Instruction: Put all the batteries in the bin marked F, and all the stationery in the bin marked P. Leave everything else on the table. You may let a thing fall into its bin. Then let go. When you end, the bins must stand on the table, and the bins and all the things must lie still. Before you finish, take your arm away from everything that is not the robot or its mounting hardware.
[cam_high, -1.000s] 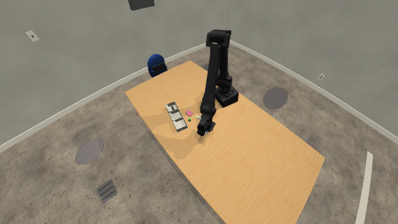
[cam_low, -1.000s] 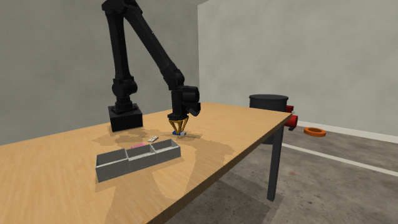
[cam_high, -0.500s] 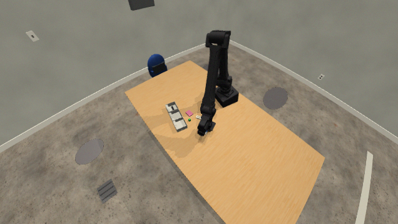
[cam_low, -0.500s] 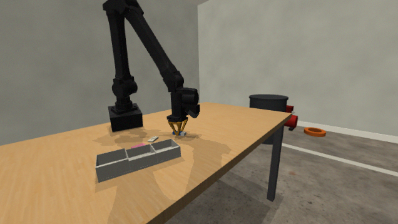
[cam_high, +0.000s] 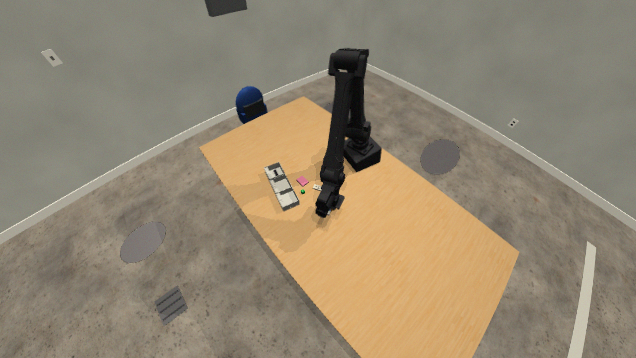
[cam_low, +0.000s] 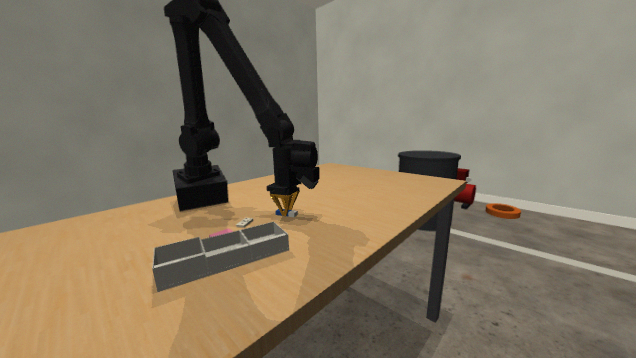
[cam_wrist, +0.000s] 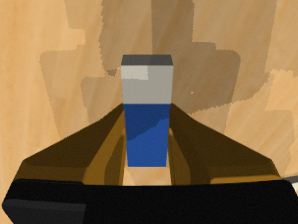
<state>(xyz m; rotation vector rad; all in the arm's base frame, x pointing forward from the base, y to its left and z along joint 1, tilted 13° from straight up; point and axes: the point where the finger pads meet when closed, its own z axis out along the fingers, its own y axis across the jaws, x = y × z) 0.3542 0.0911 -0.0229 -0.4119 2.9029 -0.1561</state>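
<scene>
Fingers (cam_low: 292, 200) pointing down at the bench (cam_high: 400, 225) (cam_low: 350, 200), closed in on a blue-and-white block (cam_low: 293, 213) (cam_wrist: 147, 120). In the wrist view one finger meets each long side of it, at the blue part; the pale end with its dark edge sticks out past them. Block low, at bench level; cannot tell whether it touches the wood. It is outside the bins, beyond the end of the row. Black arm (cam_high: 339, 115) (cam_low: 245, 65) bent high over its black base (cam_high: 372, 160) (cam_low: 202, 197), forearm sloping down to the block. Grey bin row (cam_high: 289, 206) (cam_low: 225, 262), three compartments side by side, upright on the bench. Letters not readable from here. In the compartment farthest from the fingers, a small dark patch (cam_high: 275, 172); mark or object, cannot tell. Between bin row and arm: a flat pink piece (cam_high: 302, 181) (cam_low: 221, 233) near the row, a small green item (cam_high: 302, 192) beside it, and a pale flat piece with dark spots (cam_high: 317, 187) (cam_low: 245, 222) nearer the fingers. All three apart from one another. Off the bench: blue helmet-like thing (cam_high: 249, 104) by the wall, dark drum (cam_low: 429, 167), orange ring (cam_low: 502, 215) on the floor.

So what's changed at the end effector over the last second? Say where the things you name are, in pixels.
The fingers of the end effector (cam_high: 325, 212) (cam_low: 285, 214) (cam_wrist: 147, 120) have drawn inward and taken hold of the blue-and-white block (cam_high: 329, 213) (cam_low: 293, 213) (cam_wrist: 147, 85), which has not visibly lifted. The three joined bins (cam_high: 282, 185) (cam_low: 225, 262), pink pad (cam_high: 302, 181) (cam_low: 221, 233) and green thing (cam_high: 302, 192) stayed put.
</scene>
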